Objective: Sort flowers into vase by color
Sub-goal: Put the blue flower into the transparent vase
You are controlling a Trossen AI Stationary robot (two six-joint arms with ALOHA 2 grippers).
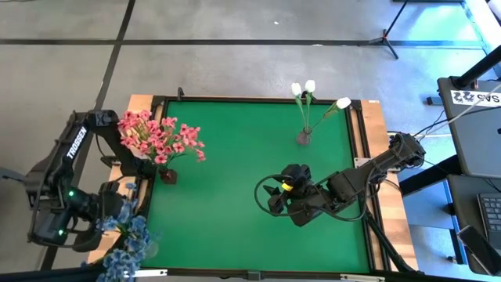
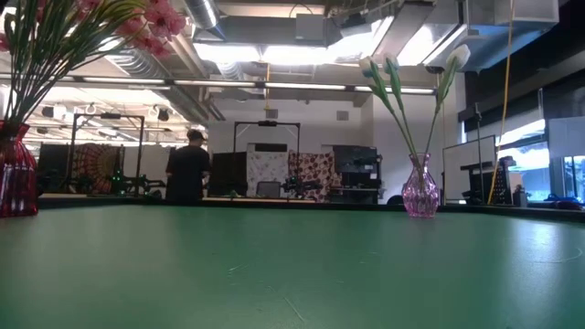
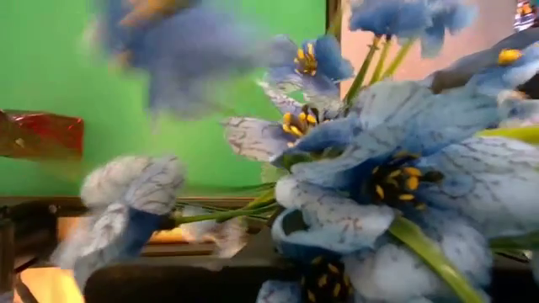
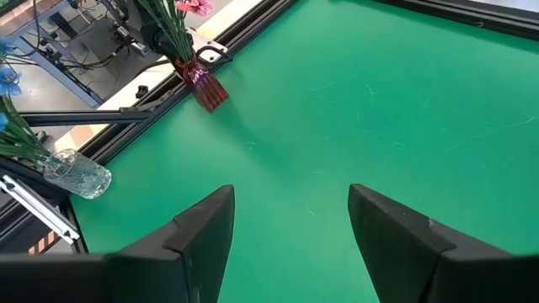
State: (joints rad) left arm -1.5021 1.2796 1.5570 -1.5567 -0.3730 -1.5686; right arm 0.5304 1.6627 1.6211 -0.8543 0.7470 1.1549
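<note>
The right gripper [image 1: 274, 196] hangs high over the green table [image 1: 235, 227] with its fingers [image 4: 202, 244] apart and nothing between them. Far across from it, the pink flowers [image 1: 156, 137] stand in a red vase [image 1: 167, 175]. Behind it, 3 white flowers [image 1: 311, 88] stand in a pink glass vase [image 2: 420, 192]. The left gripper [image 1: 117, 213] is closed, right by the blue flowers [image 1: 129, 243] in a clear vase [image 4: 76, 175] at the table's edge.
</note>
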